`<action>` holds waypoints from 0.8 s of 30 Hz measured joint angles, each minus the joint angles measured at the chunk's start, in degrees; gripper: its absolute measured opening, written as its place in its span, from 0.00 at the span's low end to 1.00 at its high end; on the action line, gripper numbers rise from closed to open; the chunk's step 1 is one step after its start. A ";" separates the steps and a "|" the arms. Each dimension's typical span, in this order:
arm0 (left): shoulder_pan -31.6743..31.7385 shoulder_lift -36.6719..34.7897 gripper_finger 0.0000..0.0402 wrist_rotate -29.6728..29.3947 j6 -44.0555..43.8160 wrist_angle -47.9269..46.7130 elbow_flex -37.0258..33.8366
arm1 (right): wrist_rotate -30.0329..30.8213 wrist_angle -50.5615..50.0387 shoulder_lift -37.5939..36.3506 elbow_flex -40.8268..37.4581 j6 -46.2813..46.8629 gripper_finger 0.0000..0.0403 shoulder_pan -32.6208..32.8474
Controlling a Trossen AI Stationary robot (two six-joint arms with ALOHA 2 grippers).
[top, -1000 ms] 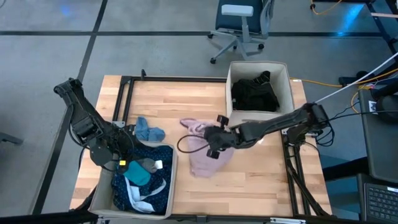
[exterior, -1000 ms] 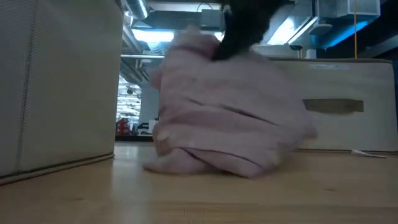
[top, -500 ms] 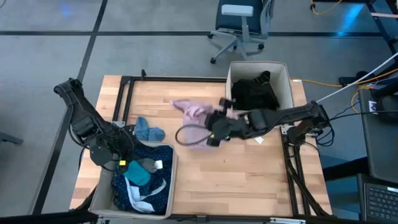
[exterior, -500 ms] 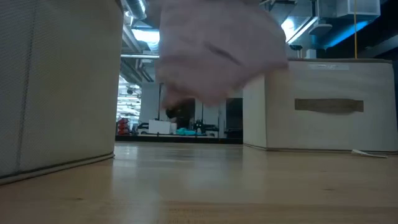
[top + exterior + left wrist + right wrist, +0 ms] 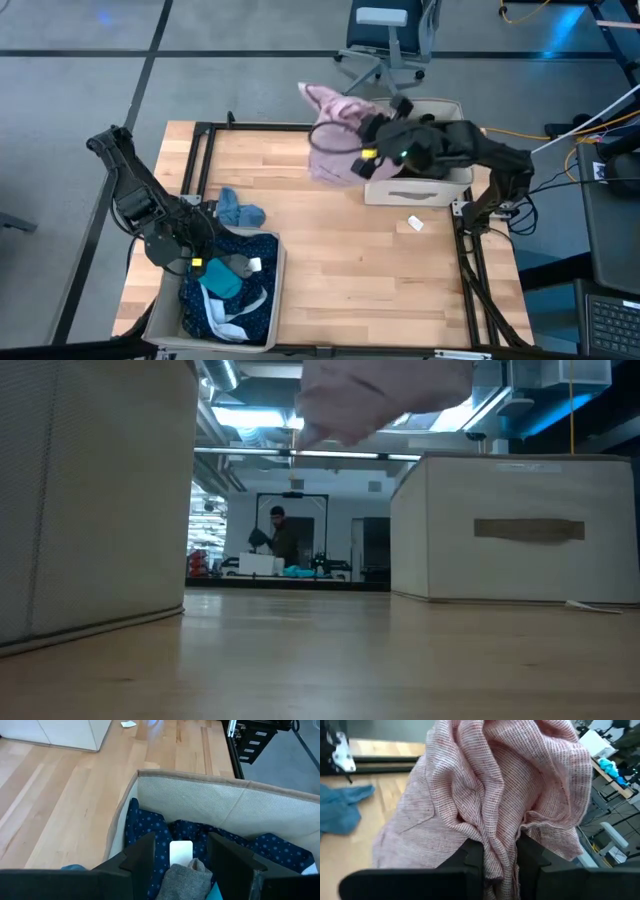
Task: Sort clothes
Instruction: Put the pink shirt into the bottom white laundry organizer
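The right arm is stretched toward the worktop's far edge, its right pincer (image 5: 372,148) clamped on the pink top (image 5: 335,135), which is held aloft beside the far bin (image 5: 455,172) (black pieces (image 5: 425,133) inside). The left pincer (image 5: 182,865) is parked, parted, over the near-left bin (image 5: 275,290). The worktop's (image 5: 400,280) middle is bare

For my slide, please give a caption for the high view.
Right gripper holds pink top in the air beside the bin; left gripper waits.
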 joint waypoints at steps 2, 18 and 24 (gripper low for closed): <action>0.00 0.00 0.43 0.00 0.16 0.00 0.00 | -0.23 -0.59 0.00 2.31 -0.55 0.16 -1.17; 0.00 -1.66 0.43 -1.52 2.62 0.12 5.17 | -11.41 17.42 2.22 5.54 -8.54 0.16 7.22; 0.01 -3.36 0.43 -3.84 8.24 -0.04 10.98 | -16.70 26.72 6.36 5.54 -11.11 0.16 11.05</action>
